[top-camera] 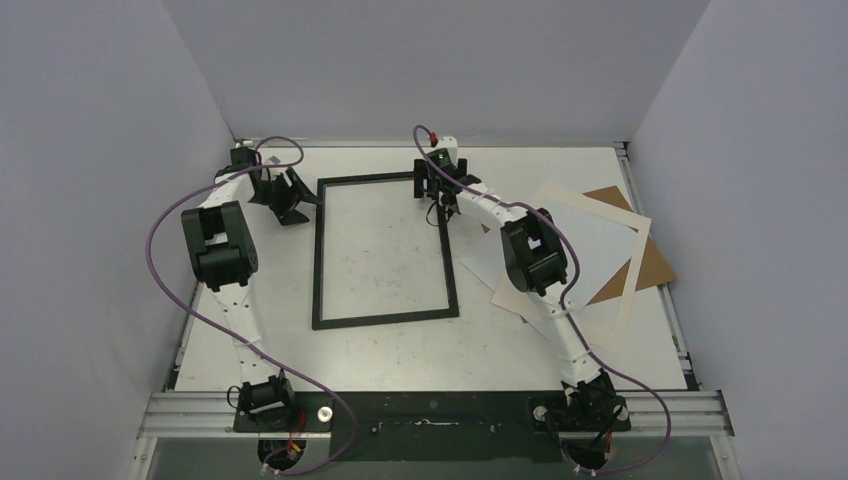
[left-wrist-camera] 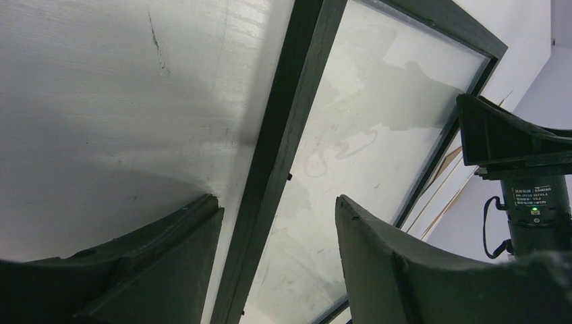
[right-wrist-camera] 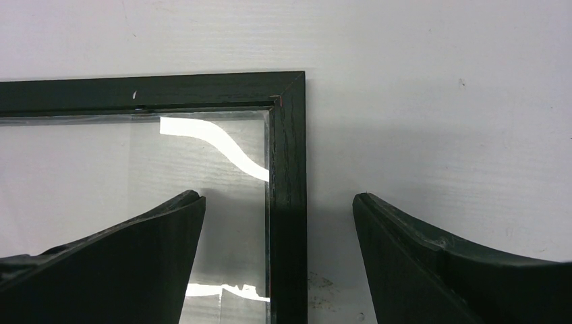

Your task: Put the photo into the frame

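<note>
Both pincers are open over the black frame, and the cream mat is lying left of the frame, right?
Not quite: the top external view shows the cream mat lying right of the frame, not left. The right pincer is indeed open over the frame, but the left is open just beside it.

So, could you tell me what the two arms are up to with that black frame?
Both arms are at the far end of the black frame, which lies flat on the table. The left gripper is just outside its left rail and the right gripper straddles its right rail near the corner. Both are open, neither clamped. No photo is in it yet. A cream mat and brown cardboard lie to the right.
</note>
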`<state>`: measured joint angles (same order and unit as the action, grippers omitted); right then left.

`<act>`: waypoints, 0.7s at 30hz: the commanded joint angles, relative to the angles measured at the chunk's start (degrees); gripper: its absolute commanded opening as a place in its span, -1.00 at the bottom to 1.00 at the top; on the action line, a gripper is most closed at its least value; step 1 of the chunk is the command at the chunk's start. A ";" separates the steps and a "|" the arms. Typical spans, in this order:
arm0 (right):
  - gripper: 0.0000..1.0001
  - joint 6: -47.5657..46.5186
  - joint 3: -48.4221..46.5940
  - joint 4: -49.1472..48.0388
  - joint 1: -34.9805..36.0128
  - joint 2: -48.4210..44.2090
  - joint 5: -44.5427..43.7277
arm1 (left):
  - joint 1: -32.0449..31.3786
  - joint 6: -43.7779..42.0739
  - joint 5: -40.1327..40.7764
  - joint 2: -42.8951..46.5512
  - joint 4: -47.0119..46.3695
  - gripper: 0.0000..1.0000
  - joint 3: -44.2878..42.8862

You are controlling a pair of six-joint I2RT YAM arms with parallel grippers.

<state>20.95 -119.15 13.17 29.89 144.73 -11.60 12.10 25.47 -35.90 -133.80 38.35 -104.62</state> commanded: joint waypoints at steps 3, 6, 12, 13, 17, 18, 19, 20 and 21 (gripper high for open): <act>0.63 1.62 -2.22 4.84 -0.39 -0.64 3.48 | -0.67 -3.36 6.38 -3.72 1.92 0.24 -0.23; 0.65 3.01 -3.77 6.12 -0.82 -4.06 5.56 | -0.67 -4.61 7.97 -2.64 4.80 0.24 -3.48; 0.67 3.13 -4.25 12.24 -1.41 -13.16 6.70 | -0.67 -5.18 11.33 2.40 6.75 0.27 -5.18; 0.68 3.30 -2.92 13.57 -1.70 -15.90 6.43 | -0.67 -5.17 11.78 3.73 6.74 0.28 -4.79; 0.68 4.82 7.02 17.12 -2.90 -25.90 4.63 | -0.76 -5.53 15.14 9.56 6.34 0.42 -2.20; 0.68 5.42 9.39 18.12 -3.21 -28.35 3.98 | -0.76 -5.38 16.06 10.96 6.31 0.49 -1.62; 0.68 5.91 12.14 19.16 -3.55 -31.00 3.22 | -0.76 -5.35 16.64 12.25 6.09 0.59 -0.96; 0.68 6.58 14.78 20.07 -3.83 -33.60 2.36 | -0.92 -5.27 17.68 13.50 6.00 0.72 -0.30; 0.68 7.53 17.30 21.52 -4.23 -36.10 1.29 | -1.09 -5.49 18.88 14.81 5.90 0.82 0.36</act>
<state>25.28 -108.79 29.26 27.40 119.31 -6.13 11.09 21.21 -22.44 -128.16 44.42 -105.30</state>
